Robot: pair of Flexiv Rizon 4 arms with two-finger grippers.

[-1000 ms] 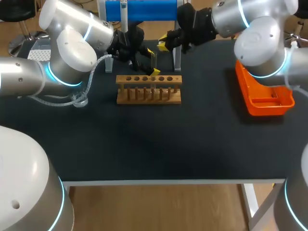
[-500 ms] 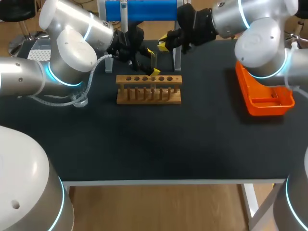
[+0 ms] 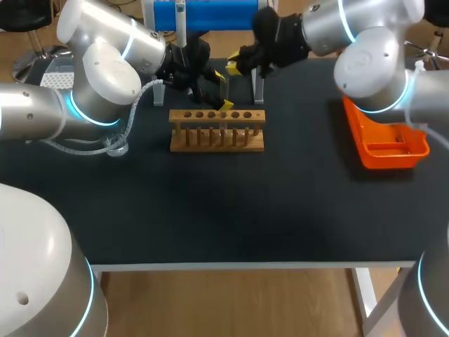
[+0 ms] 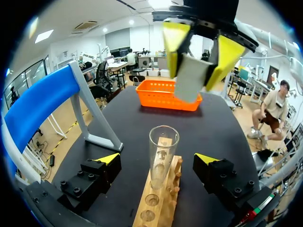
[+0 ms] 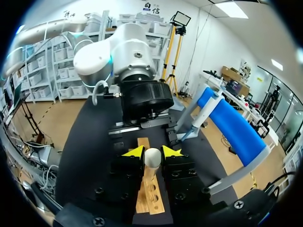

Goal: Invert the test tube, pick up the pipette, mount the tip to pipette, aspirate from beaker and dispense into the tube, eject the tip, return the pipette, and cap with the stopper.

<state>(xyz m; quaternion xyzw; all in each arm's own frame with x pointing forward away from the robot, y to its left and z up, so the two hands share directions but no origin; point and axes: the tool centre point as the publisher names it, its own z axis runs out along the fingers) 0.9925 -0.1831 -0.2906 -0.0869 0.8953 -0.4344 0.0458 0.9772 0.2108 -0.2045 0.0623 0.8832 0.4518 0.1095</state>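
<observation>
A clear test tube point(image 3: 224, 86) point(image 4: 163, 150) stands upright in the wooden rack point(image 3: 217, 132) point(image 4: 160, 204), mouth up. My left gripper point(image 3: 223, 91) point(image 4: 157, 161) is open, one yellow-tipped finger on each side of the tube and neither touching it. My right gripper point(image 3: 236, 66) point(image 5: 153, 152) hangs just above and behind the tube, shut on a whitish stopper point(image 4: 191, 79) point(image 5: 152, 158). In the right wrist view the rack point(image 5: 148, 199) lies under the stopper. No pipette shows in any view.
An orange basket point(image 3: 387, 139) point(image 4: 166, 95) sits at the table's right side. A stand with a blue roll point(image 3: 207, 14) point(image 4: 40, 101) rises behind the rack. A small clear beaker point(image 3: 117, 147) rests left of the rack, under my left arm.
My right arm has shifted slightly to the left with the stopper, closer over the tube. The left arm, tube and rack have not moved.
</observation>
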